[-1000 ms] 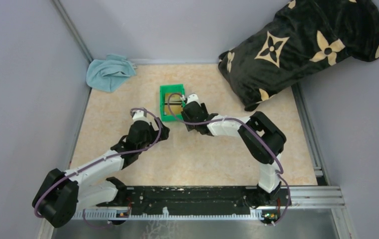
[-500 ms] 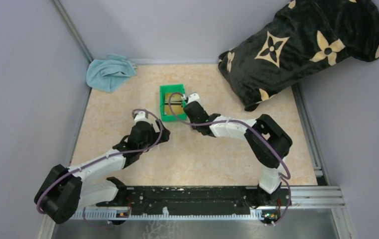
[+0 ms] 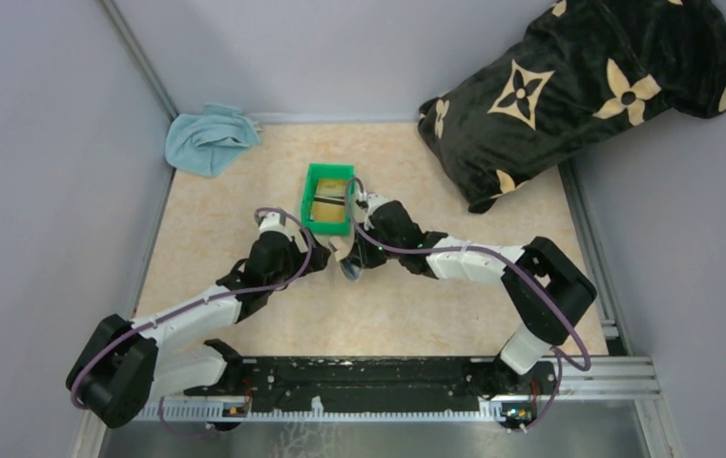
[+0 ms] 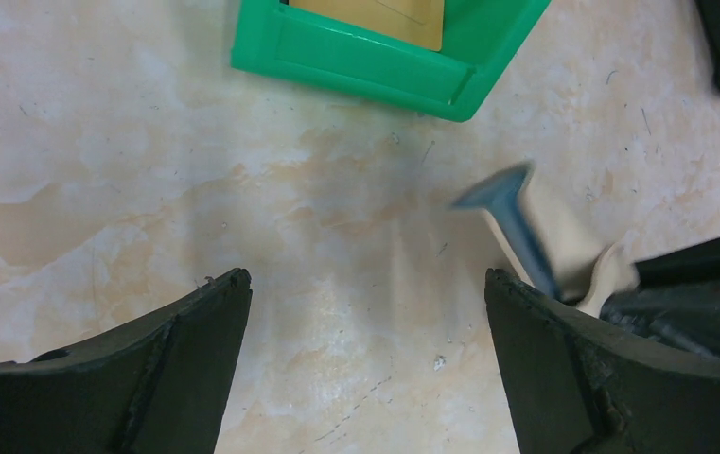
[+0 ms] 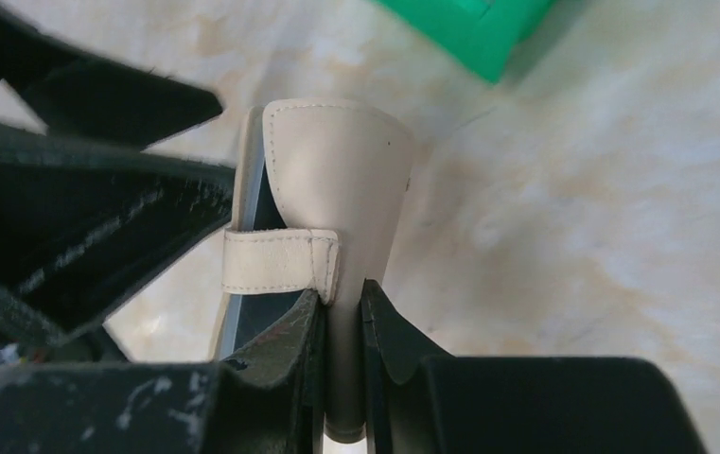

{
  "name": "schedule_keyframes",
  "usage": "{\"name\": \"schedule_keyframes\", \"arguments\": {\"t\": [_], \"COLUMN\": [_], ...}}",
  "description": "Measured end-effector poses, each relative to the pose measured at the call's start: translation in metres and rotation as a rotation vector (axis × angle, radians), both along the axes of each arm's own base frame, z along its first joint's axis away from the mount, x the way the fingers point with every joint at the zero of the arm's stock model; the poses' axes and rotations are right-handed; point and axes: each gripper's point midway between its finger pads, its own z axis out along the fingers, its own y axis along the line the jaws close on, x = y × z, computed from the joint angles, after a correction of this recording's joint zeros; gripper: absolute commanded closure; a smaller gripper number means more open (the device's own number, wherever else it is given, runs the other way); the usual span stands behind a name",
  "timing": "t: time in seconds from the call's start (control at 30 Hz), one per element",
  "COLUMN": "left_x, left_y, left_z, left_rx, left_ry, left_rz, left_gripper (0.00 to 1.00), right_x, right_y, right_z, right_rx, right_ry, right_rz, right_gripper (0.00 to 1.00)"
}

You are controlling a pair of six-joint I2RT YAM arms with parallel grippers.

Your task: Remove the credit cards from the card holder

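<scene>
Tan card holder (image 5: 337, 180) along right pincer (image 5: 343, 301)

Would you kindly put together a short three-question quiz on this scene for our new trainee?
1. Short answer: which gripper is shut on the card holder?
2. True or false: the left gripper stands open, with nothing between its fingers.
3. Multiple choice: what lies in the green bin? A, a set of keys; B, a gold-tan card; C, a coin.

Key
1. The right gripper, which pinches the holder's lower end.
2. True.
3. B, the gold-tan card.
</scene>
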Motion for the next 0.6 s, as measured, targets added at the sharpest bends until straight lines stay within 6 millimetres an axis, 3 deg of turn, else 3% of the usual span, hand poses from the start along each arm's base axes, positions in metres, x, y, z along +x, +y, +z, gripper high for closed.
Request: {"name": "schedule_keyframes", "arguments": {"t": [0.07, 0.17, 0.27, 0.4, 0.6], "left_x": [0.0, 0.0, 0.001, -0.001, 0.0], "left_y": [-0.002, -0.003, -0.005, -0.007, -0.011], "left_z": [0.001, 0.001, 0.0, -0.008, -0.017], "left_rx": [-0.009, -0.013, -0.022, -0.014, -0.005], "left_ry": [-0.002, 0.001, 0.002, 0.027, 0.057], "left_rz": [-0.003, -0.006, -0.012, -0.023, -0.036], "left_gripper": [0.02, 0.02, 0.02, 0.02, 0.03], "right_x": [-0.017, -0.037, -0.049, -0.054, -0.047], "right_y": [0.005, 0.008, 0.004, 0.006, -0.002], "right_z": [-0.009, -0.028, -0.054, -0.053, -0.05], "right_rx": [0.076, 0.198, 0.254, 0.29, 0.2], "right_ry": [0.088, 0.243, 0.387, 0.437, 0.396], "right_rz": [0.034, 0.05, 0.031, 0.048, 0.039], "right_gripper": [0.8, 0.56, 0.41, 0.35, 0.35]}}
